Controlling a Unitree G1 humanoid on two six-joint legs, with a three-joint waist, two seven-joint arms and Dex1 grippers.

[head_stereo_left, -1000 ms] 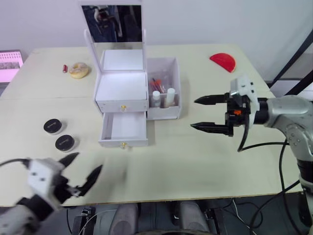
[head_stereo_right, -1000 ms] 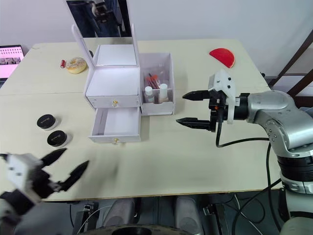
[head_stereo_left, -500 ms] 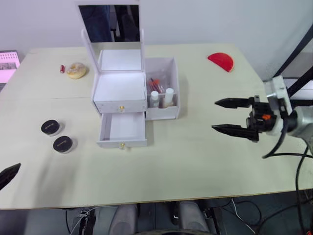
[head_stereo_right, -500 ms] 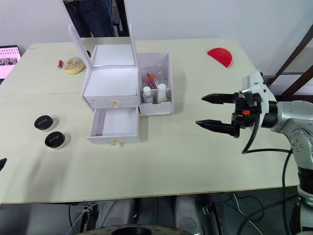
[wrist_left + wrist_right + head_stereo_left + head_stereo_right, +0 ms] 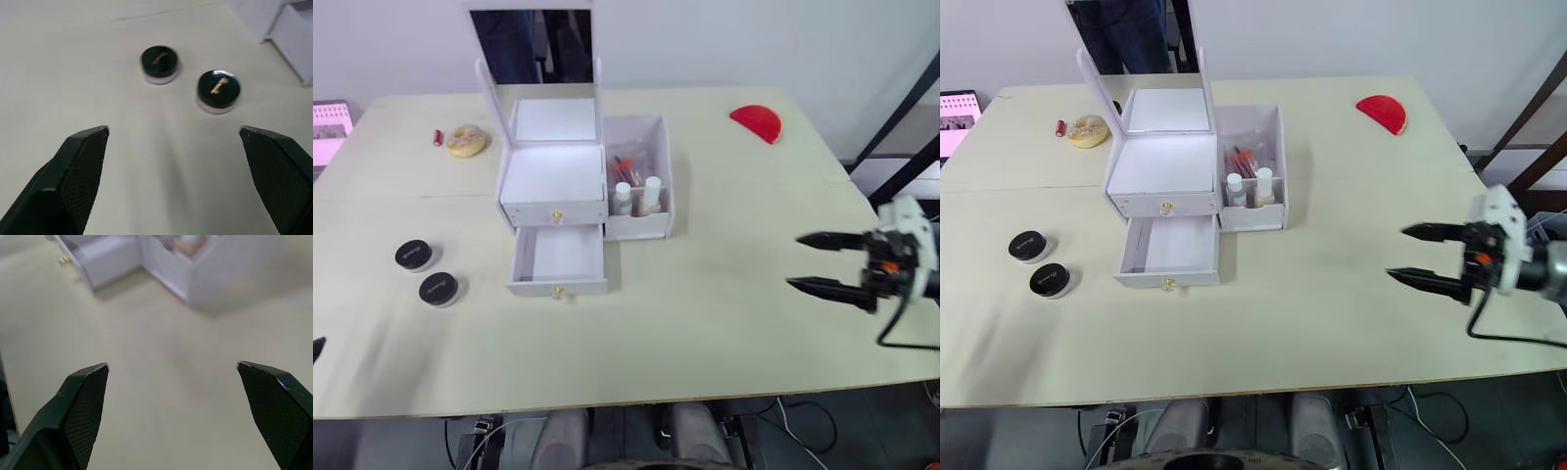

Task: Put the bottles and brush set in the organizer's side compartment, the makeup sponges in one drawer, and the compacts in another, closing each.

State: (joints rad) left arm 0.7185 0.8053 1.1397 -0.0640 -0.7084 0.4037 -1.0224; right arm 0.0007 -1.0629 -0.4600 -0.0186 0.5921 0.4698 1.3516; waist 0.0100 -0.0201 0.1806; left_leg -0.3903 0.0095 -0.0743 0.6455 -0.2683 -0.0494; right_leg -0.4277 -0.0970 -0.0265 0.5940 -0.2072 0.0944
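Inside side compartment (image 5: 640,166): bottles (image 5: 638,195), brush set (image 5: 628,168) (lower drawer (image 5: 558,258) open, bare); both grippers' jaws apart.

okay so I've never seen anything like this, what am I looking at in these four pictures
A two-armed humanoid robot is working at a table. Two pictures come from cameras in its head, looking down; the other two come from cameras on its wrists, looking along each gripper's black fingers. On the table stands a white organizer with a mirror, its lower drawer open, and bottles in the side compartment. Two black compacts lie to its left. The left gripper and right gripper are both open, holding nothing.
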